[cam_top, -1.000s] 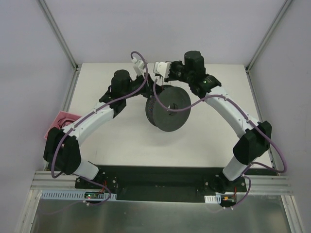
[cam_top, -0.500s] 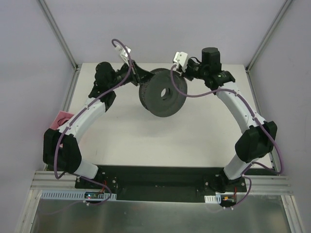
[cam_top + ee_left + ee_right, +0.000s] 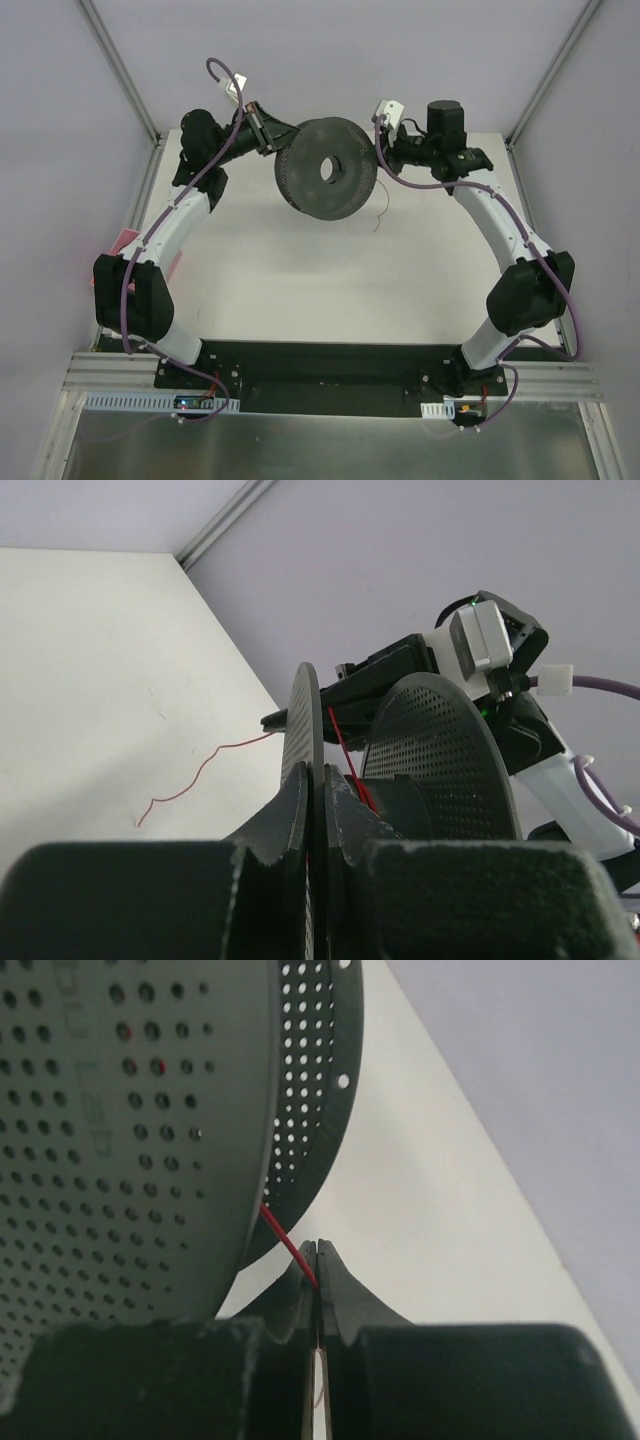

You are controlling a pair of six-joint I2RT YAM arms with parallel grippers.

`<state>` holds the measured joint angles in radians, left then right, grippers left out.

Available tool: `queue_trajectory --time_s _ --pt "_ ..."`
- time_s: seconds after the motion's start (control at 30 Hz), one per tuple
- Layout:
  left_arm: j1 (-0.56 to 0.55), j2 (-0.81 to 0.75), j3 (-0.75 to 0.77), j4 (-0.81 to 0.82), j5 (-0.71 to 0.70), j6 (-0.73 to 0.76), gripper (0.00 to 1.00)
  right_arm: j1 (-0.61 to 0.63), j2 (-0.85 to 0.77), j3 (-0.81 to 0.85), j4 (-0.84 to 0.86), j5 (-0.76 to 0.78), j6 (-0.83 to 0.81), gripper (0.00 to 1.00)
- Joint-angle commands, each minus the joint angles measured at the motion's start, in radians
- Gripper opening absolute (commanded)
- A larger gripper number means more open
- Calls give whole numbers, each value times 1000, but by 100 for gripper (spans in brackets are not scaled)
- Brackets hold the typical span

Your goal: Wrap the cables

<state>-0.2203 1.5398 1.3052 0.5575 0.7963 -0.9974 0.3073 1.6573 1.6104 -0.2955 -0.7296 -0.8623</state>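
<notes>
Wire (image 3: pixel 287 1243), thin and red, is being pinched by the right gripper (image 3: pixel 316 1257); the left gripper (image 3: pixel 315 780) is clamping a flange of the black perforated spool (image 3: pixel 328 180).

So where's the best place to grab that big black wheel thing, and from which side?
Probably the thin flat rim of the spool, edge-on from the left arm's side, where the left gripper pinches it. That disc is slim enough for the jaws, and the red wire runs off the opposite side.
</notes>
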Motion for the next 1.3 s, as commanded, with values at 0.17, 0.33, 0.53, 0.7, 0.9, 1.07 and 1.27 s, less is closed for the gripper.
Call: queue_trajectory --time_s 0.17,0.33,0.53,0.7,0.9,1.07,1.27 --pt "55 -43 178 94 -34 -127 0 -74 -83 -156 28 -53 199 1" --pt "59 -24 275 102 -5 -95 0 -70 -137 -230 136 -114 281 6" --pt "59 6 396 105 41 -27 0 -45 -175 -265 168 -108 287 19" --pt "61 23 463 116 61 13 0 -46 -209 -308 196 -62 275 53" --pt "61 20 486 113 47 26 0 -45 -264 -377 240 -16 243 84" --pt "61 13 509 85 17 14 0 -30 -304 -448 266 -22 247 97" --pt "61 13 542 22 -23 -46 0 -11 -300 -480 191 -19 110 95"
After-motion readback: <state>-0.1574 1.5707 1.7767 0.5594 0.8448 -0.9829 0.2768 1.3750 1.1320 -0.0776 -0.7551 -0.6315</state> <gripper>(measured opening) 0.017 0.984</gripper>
